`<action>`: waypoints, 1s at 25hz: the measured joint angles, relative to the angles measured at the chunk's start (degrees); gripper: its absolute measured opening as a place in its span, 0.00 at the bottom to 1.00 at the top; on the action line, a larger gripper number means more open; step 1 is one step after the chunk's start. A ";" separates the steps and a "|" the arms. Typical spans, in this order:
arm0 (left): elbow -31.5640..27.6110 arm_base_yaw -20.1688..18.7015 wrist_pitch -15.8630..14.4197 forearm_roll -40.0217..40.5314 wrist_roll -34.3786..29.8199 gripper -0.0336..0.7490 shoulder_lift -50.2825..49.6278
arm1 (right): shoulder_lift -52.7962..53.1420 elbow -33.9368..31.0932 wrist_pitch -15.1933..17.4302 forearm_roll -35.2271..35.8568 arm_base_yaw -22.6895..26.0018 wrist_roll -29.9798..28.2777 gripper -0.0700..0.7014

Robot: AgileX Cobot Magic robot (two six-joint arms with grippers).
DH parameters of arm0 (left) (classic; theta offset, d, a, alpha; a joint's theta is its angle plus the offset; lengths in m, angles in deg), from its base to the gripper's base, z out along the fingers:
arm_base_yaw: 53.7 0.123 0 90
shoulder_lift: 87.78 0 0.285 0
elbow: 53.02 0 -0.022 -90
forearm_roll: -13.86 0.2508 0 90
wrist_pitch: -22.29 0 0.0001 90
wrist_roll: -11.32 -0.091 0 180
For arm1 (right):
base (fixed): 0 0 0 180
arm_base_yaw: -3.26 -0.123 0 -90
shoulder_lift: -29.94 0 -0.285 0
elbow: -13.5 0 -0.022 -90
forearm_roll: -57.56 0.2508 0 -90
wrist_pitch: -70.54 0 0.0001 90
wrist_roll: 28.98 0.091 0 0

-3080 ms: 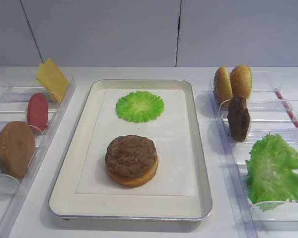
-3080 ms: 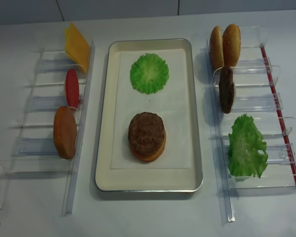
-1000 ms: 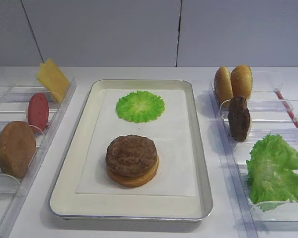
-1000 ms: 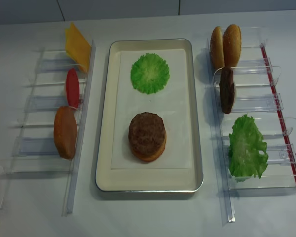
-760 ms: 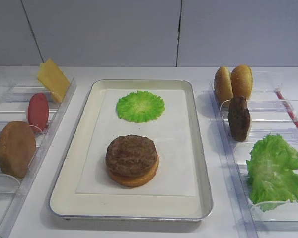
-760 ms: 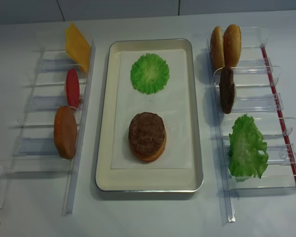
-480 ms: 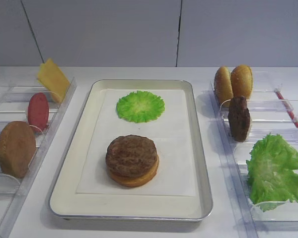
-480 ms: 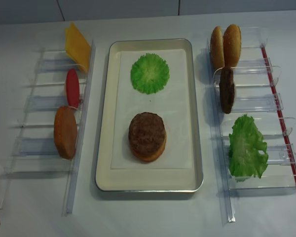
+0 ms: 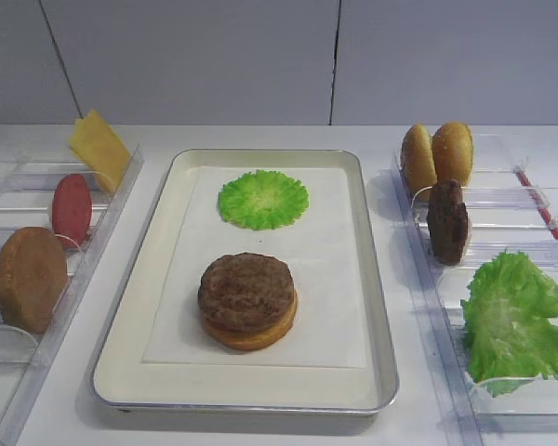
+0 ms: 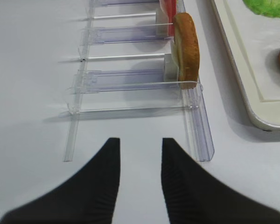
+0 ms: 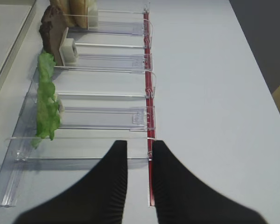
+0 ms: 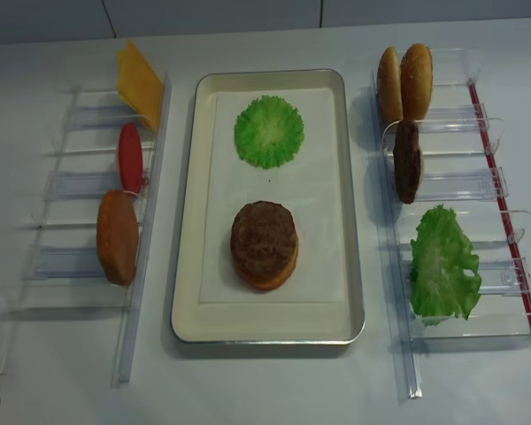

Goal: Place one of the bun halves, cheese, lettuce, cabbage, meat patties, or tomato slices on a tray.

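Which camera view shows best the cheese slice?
The exterior high view: the cheese faces it, leaning at the far end of the left rack. The realsense view shows it steeper from above; both wrist views miss it.

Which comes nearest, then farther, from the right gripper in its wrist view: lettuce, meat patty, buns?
From the right gripper:
1. Lettuce, left in the rack, nearest.
2. Meat patty, next slot up.
3. Buns, top edge, farthest.

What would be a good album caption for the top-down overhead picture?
A tray holding a meat patty stacked on a bun half and a green cabbage round, flanked by clear racks of spare ingredients.
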 joint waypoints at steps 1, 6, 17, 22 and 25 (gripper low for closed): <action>0.00 0.00 0.00 0.00 0.00 0.31 0.00 | 0.00 0.00 0.00 0.00 0.00 0.00 0.33; 0.00 0.00 0.00 0.00 0.00 0.31 0.00 | 0.00 0.00 0.00 0.00 0.00 0.00 0.33; 0.00 0.00 0.00 0.00 0.00 0.31 0.00 | 0.00 0.00 0.00 0.00 0.00 0.00 0.33; 0.00 0.00 0.00 0.00 0.00 0.31 0.00 | 0.00 0.00 0.00 0.00 0.00 0.00 0.33; 0.00 0.00 0.00 0.00 0.00 0.31 0.00 | 0.00 0.00 0.00 0.00 0.00 0.00 0.33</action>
